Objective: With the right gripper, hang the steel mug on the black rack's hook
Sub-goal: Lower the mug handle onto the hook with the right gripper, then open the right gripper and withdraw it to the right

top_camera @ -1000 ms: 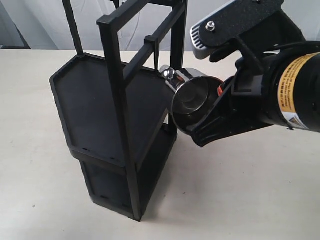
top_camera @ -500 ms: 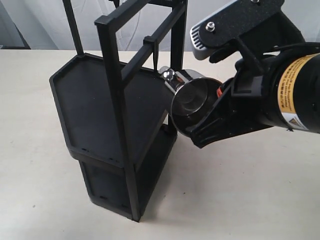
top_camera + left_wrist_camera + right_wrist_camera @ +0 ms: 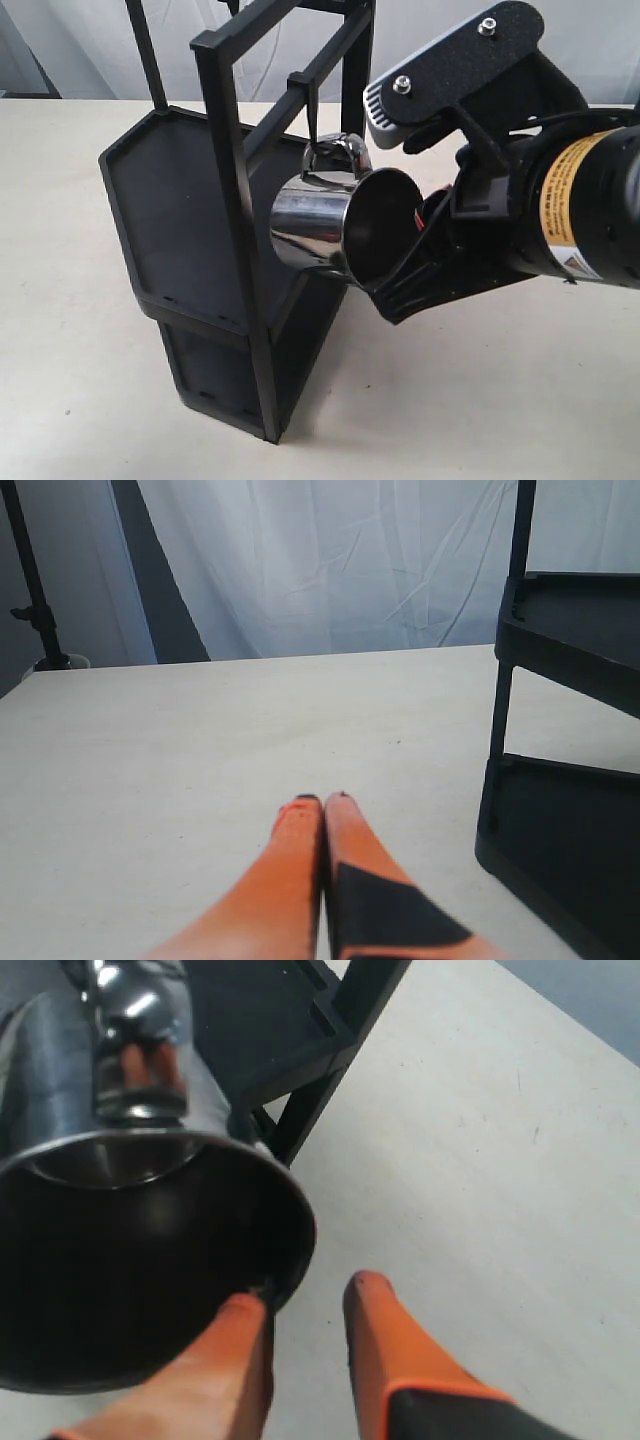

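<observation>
The steel mug (image 3: 308, 228) hangs by its looped handle (image 3: 335, 155) from the slim hook (image 3: 313, 112) on the black rack's (image 3: 180, 200) crossbar. It is tilted, with its dark mouth facing my right gripper (image 3: 388, 288). In the right wrist view the mug (image 3: 120, 1220) fills the left of the frame and the right gripper (image 3: 306, 1295) stands open. One orange fingertip (image 3: 243, 1310) sits at the mug's rim, the other is out over bare table. The left gripper (image 3: 322, 800) is shut and empty, low over the table beside the rack (image 3: 570, 810).
The rack's front post (image 3: 235, 230) and lower shelf (image 3: 215, 375) stand close to the mug. A white curtain hangs behind the pale tabletop (image 3: 480, 400). A dark stand pole (image 3: 30, 580) rises at the table's far side in the left wrist view.
The mug has left the right gripper's hold and swung down and toward the rack, hanging from the hook. The right gripper's jaws have opened and its body has shifted slightly.
</observation>
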`<state>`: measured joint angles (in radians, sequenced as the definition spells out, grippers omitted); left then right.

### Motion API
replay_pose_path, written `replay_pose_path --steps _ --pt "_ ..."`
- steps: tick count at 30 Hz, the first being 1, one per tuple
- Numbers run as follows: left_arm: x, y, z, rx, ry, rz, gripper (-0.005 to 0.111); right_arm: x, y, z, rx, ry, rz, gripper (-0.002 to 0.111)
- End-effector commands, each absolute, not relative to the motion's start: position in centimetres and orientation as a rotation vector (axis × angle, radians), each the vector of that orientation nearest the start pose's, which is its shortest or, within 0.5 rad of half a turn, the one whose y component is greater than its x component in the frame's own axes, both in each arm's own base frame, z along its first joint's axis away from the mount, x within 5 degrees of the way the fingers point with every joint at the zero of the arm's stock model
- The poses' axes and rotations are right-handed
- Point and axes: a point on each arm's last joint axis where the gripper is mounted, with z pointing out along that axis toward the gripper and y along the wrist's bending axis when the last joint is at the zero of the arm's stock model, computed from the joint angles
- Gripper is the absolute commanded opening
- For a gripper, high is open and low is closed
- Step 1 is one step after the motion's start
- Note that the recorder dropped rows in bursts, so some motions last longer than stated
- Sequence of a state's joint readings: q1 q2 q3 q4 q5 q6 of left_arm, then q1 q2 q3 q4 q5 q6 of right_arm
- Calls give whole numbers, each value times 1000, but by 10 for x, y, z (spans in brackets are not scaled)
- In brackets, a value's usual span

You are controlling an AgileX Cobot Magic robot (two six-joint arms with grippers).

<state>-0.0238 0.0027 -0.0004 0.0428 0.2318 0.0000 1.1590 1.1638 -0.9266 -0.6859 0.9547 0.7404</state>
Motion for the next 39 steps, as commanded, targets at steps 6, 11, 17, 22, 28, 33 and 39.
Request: replay_pose_path --steps 6,11,17,22,28,33,39 --pt "56 0 192 49 1715 26 2 130 171 321 -760 2274 -116 27" --pt "56 0 192 49 1715 26 2 128 166 330 -733 2264 -88 27" --pt "56 0 192 49 1715 26 2 127 139 353 -526 2223 -175 23" --pt "56 0 192 49 1715 26 2 125 115 377 -372 2093 -118 -1" --pt "56 0 192 49 1715 26 2 115 93 387 -368 1981 18 -1" --pt "56 0 192 49 1715 26 2 108 75 377 -349 1989 15 -1" --pt "56 0 192 49 1715 26 2 105 72 373 -324 2046 26 -1"
